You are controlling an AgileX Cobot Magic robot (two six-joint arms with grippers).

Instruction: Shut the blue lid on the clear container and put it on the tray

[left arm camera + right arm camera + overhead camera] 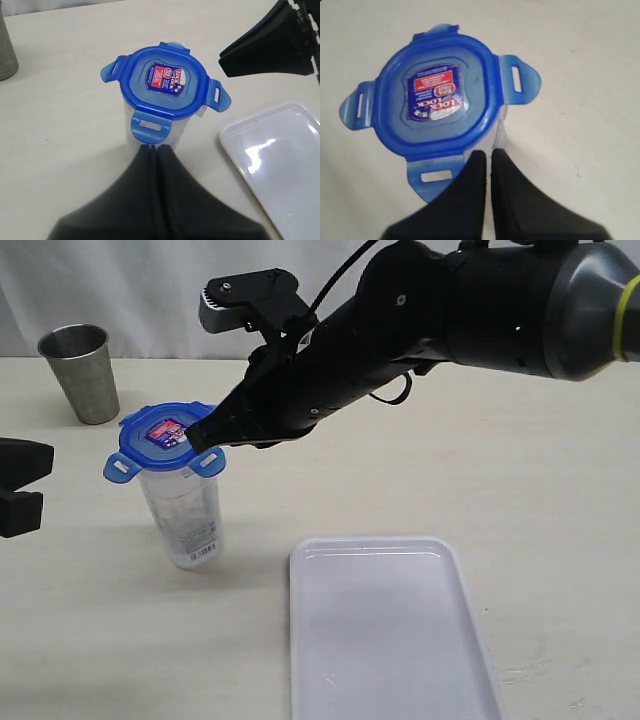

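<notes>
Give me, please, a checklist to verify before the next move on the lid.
1. Blue lid sits on clear container: ok.
2. Flaps snapped down: not ok, they stick outward.
3. Container upright: ok.
4. Right end effector shut at the lid edge: ok; contact cannot tell.
5. Left end effector shut, apart from container: ok.
6. Tray lies beside container, apart: ok.

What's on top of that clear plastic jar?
A blue lid with a red-and-blue sticker, flaps sticking outward. It covers the rim of the clear container, so the seal is hidden.
</notes>
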